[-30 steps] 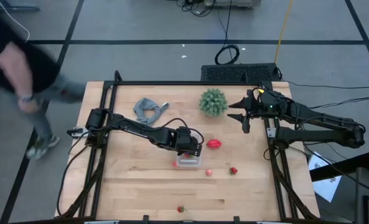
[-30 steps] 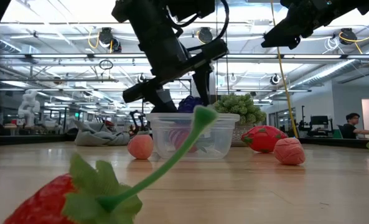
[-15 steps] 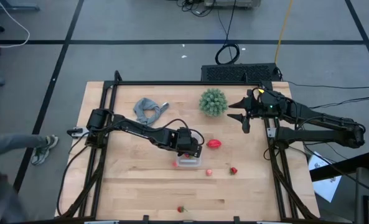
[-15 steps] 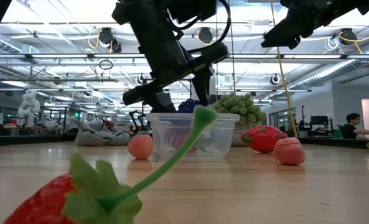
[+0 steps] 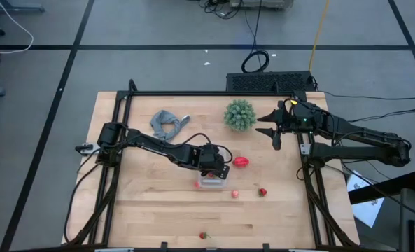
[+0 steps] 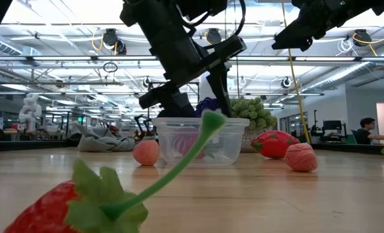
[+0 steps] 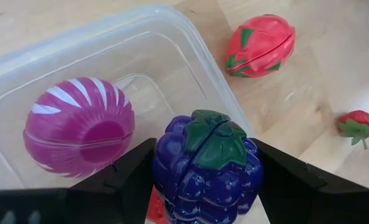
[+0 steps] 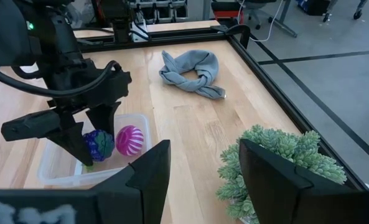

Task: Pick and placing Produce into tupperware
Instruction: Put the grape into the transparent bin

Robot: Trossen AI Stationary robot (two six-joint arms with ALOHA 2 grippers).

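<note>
My left gripper (image 5: 217, 166) is shut on a dark purple toy grape bunch (image 7: 207, 167) just above the clear tupperware (image 5: 212, 181), over the wall on the table's right side (image 7: 200, 59). A magenta striped ball (image 7: 78, 134) lies inside the tupperware. A red fruit (image 5: 241, 162) lies on the table to the right of it, and a pink piece (image 5: 198, 185) to its left. My right gripper (image 5: 271, 129) hangs open and empty at the far right, beside the green plant (image 5: 240, 114). My left gripper pinches the grape bunch by its two opposite sides (image 7: 162, 171) between its two fingers (image 7: 119, 180). The fingers slant down from above. The bunch is lifted clear, its green leaf top (image 7: 212, 134) toward the wrist camera, about level with the tupperware's rim (image 6: 201, 121).
A pink fruit (image 5: 235, 194) and a strawberry (image 5: 262, 191) lie right of the tupperware. Another strawberry (image 5: 204, 236) lies near the front edge. A grey cloth (image 5: 168, 124) lies at the far left. Bare wood lies left of the tupperware.
My left gripper has shifted a little toward the table's right edge with the grape bunch, still shut on it above the tupperware. A person beyond the table's left side has walked out of view.
</note>
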